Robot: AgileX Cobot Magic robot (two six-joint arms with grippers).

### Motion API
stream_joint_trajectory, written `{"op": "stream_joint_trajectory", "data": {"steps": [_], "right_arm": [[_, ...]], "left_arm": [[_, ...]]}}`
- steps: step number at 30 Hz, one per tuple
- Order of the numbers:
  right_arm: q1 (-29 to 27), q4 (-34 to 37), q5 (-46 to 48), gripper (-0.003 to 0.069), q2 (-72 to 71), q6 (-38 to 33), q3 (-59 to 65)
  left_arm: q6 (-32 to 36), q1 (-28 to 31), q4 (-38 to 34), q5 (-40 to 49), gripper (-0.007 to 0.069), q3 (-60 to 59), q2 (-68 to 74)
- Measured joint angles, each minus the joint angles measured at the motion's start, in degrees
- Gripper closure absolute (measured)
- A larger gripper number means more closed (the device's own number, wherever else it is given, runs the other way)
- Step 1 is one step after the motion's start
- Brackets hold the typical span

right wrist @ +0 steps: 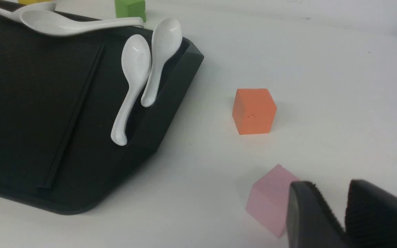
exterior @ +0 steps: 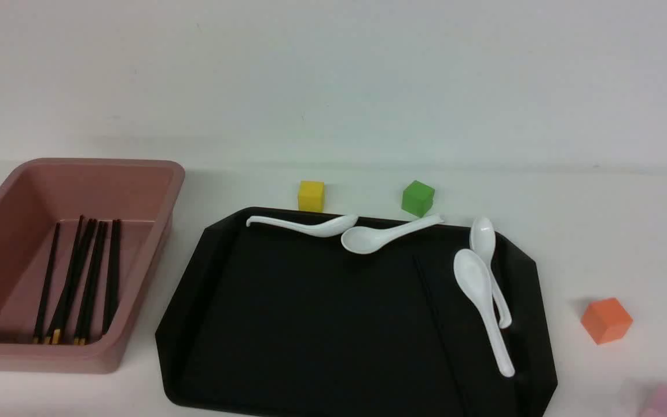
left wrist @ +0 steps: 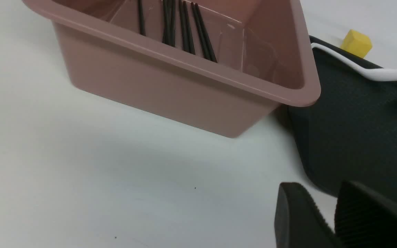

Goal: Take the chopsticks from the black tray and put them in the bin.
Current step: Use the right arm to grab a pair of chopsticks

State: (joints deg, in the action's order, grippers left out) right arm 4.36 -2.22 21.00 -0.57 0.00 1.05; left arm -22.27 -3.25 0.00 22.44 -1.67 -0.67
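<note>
1. Broadly, the black tray fills the middle of the surface and runs down to its near edge, lying between my two arms.
2. Over by the surface's left edge stands the bin, just beside the tray's left rim.
3. My left pincer hangs above bare surface towards the near edge, close to the bin corner that faces the tray. My right pincer hangs towards the surface's near right corner, beside a pink cube. Both are drawn narrow, pads a little apart, holding nothing.
4. Inside the bin, the chopsticks lie side by side on its floor. Their long axis runs from the far wall to the near wall, and their gold tips are against the near wall.
5. Smallest, and what my next move turns on, is a faint dark strip on the tray's right half, just left of two white spoons.
   - It is black on black, so I cannot be sure, but I judge it a last single chopstick.
   - Its long axis runs from the far rim towards the near rim, slanting slightly towards the surface's near right corner.
   - I cannot tell which end carries the gold.
   - My right pincer is the nearer one, and its jaws would need to straddle that axis crosswise.
</note>
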Motion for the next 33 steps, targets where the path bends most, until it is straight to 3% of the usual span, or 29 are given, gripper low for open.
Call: {"op": "stream_joint_trajectory", "data": {"steps": [33], "right_arm": [[0.0, 0.0, 0.0, 0.042, 0.0, 0.0, 0.0]], "left_arm": [[0.0, 0.0, 0.0, 0.0, 0.0395, 0.0, 0.0]]}}
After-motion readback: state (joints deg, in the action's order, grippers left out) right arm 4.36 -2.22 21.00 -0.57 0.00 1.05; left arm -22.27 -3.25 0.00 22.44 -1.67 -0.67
